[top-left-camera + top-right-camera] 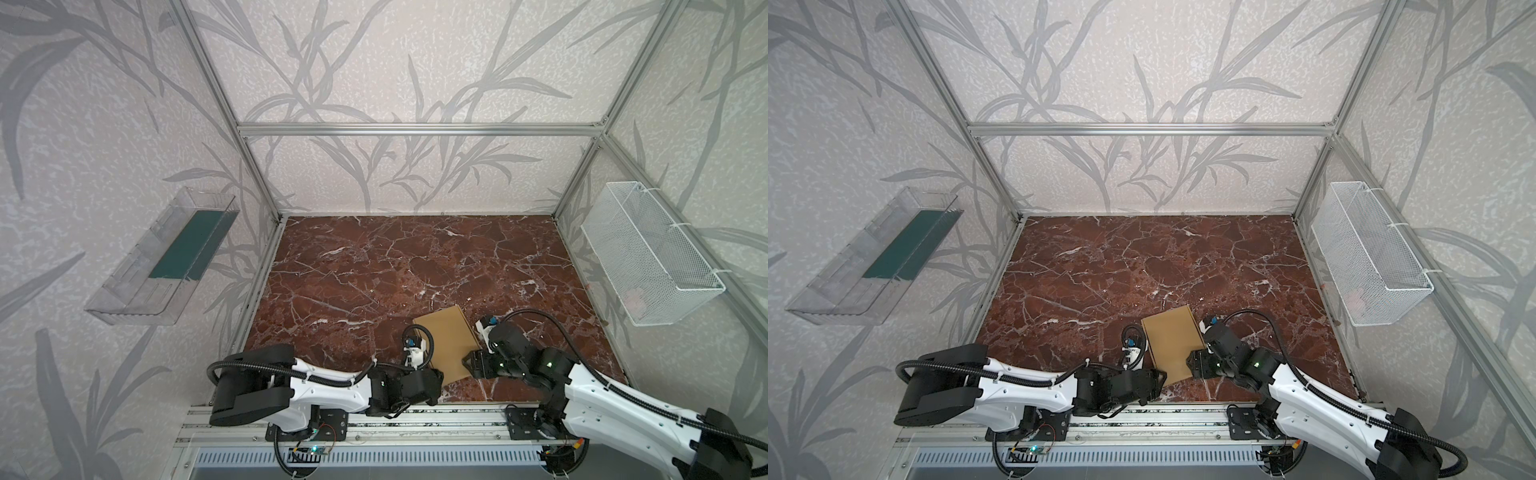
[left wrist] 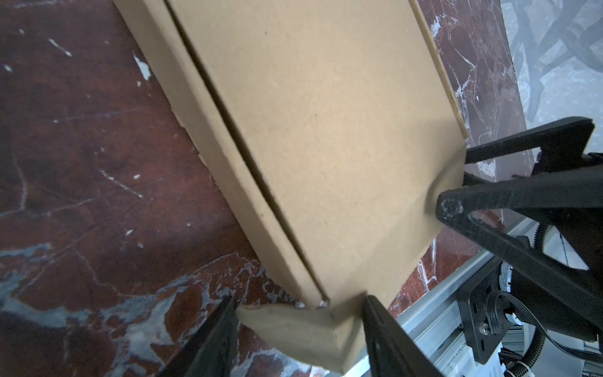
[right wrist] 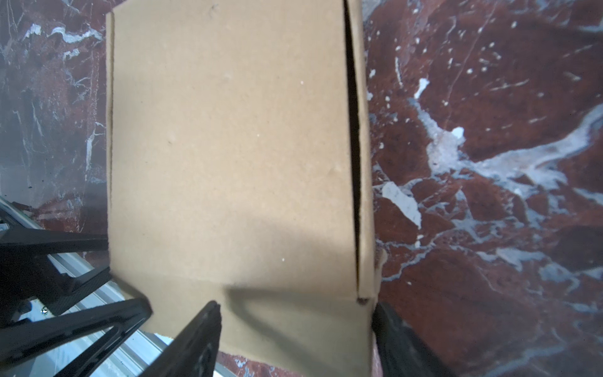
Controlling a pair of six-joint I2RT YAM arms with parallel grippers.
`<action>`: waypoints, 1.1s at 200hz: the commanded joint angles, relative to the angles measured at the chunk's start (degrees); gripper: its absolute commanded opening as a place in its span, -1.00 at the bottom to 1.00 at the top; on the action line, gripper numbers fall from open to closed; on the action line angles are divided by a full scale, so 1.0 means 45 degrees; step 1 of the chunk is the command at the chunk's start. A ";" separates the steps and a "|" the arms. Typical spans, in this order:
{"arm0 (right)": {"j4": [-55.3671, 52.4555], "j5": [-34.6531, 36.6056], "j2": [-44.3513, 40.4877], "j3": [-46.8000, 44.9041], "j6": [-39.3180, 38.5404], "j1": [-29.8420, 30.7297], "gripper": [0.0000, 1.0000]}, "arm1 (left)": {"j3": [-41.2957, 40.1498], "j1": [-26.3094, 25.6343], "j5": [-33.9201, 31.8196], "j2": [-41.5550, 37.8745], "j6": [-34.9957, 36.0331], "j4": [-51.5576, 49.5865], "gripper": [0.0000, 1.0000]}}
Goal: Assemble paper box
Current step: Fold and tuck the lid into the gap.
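- The flat tan corrugated cardboard box [image 1: 446,340] lies on the red-brown marble bench [image 1: 353,270] at 6 o'clock, near the front edge. Its long axis runs 11 to 5 o'clock.
- Left hand [image 2: 298,315]: at the box's 7 o'clock corner, fingers spread around the folded near flap [image 2: 293,333]. Whether it clamps cannot be told.
- Right hand [image 3: 293,310]: released, at the 5 o'clock corner, equally near.

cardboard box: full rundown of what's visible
The cardboard box is a plain tan, flat mailer, folded shut but with a dark gap along each side seam. It lies slightly skewed on the red marble tabletop near its front edge. The left claw straddles a near corner with a bent flap, grip unclear. The open right claw straddles the near edge, one finger on top.
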 commanded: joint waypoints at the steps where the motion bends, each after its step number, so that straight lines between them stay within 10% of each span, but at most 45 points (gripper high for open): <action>1: 0.0194 -0.0276 -0.0143 -0.0044 0.0091 0.0077 0.41 | 0.0207 -0.0051 -0.0350 -0.0222 0.0003 0.0239 0.24; 220: 0.0568 -0.0508 0.0482 -0.0005 0.0431 0.0077 0.12 | -0.1572 0.0078 -0.1635 -0.4204 0.0269 -0.1878 0.30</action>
